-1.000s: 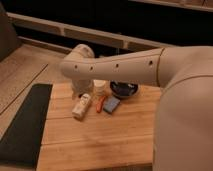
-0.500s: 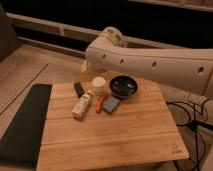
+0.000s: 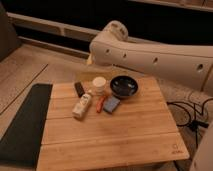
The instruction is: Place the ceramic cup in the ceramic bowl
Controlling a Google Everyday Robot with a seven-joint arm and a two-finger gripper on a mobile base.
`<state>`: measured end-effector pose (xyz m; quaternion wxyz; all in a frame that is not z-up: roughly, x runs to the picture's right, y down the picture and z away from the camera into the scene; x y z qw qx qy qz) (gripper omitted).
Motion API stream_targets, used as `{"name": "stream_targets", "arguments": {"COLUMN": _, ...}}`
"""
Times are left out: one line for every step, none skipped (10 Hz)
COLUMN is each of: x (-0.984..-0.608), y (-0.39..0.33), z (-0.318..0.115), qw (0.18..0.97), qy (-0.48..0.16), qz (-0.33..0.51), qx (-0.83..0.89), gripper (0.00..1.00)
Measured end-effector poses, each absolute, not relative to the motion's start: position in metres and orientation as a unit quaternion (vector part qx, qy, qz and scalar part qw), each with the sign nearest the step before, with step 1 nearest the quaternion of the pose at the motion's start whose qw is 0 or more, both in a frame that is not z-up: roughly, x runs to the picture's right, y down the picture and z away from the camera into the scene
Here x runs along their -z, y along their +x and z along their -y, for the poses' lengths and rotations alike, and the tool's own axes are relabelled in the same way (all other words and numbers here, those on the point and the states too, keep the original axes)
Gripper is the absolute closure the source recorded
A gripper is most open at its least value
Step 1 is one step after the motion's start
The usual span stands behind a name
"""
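The ceramic cup (image 3: 99,84) is small and cream-white. It stands upright on the wooden table (image 3: 115,137) near the far edge. The dark glossy ceramic bowl (image 3: 123,86) stands just right of the cup and looks empty. The two are close together, and I cannot tell whether they touch. My white arm (image 3: 150,55) reaches across above the table's far edge from the right, with its elbow joint (image 3: 114,31) high at the back. My gripper shows only partly in this view.
A cream-white labelled bottle (image 3: 82,106) lies in front of the cup. Beside it are a small red-orange item (image 3: 100,104) and a blue block (image 3: 112,103). A small dark object (image 3: 79,89) lies left of the cup. A dark mat (image 3: 22,125) borders the table's left side. Cables (image 3: 192,112) lie on the floor at the right.
My arm has swung away from in front of the camera, up and to the right, uncovering the table. The objects on the table have not moved.
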<state>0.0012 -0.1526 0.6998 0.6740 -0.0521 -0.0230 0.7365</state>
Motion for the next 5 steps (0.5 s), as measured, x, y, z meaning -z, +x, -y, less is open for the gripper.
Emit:
{"name": "stream_targets", "arguments": {"x": -0.715, "y": 0.026, "z": 0.185, "qw": 0.657, "qy": -0.025, "qz": 0.03, "qx": -0.752, "gripper": 0.35}}
{"name": "stream_targets", "arguments": {"x": -0.724, "y": 0.032, "z": 0.192, "qw": 0.646, "qy": -0.021, "qz": 0.033, "qx": -0.763, "gripper": 0.35}}
{"name": "stream_targets", "arguments": {"x": -0.742, "y": 0.037, "z": 0.192, "qw": 0.625, "qy": -0.027, "qz": 0.033, "qx": -0.78, "gripper": 0.35}}
{"name": "stream_targets", "arguments": {"x": -0.762, "y": 0.039, "z": 0.18, "qw": 0.604, "qy": -0.04, "qz": 0.024, "qx": -0.796, "gripper": 0.35}}
{"name": "stream_targets", "arguments": {"x": -0.778, "y": 0.039, "z": 0.165, "qw": 0.59, "qy": -0.052, "qz": 0.012, "qx": -0.806, "gripper": 0.35}}
